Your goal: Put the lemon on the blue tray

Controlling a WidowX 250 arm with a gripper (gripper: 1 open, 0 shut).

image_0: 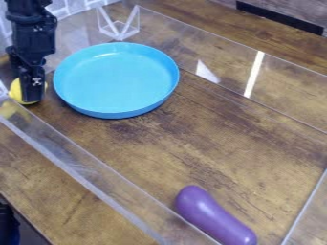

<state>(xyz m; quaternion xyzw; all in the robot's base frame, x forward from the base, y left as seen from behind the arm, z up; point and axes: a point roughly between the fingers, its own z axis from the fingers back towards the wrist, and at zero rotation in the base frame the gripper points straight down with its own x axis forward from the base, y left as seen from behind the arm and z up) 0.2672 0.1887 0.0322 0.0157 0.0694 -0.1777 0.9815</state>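
The lemon (15,91) is a small yellow fruit at the far left of the wooden table, mostly hidden behind my black gripper (31,88). The gripper points straight down and its fingers are shut on the lemon, low at the table surface. The blue tray (115,79), a large round shallow dish with a raised rim, lies just right of the gripper with nothing in it.
A purple eggplant-shaped thing (212,216) lies near the front edge at the lower right. Clear plastic walls (76,167) border the table at the front left and back. A clear folded stand (121,19) sits behind the tray.
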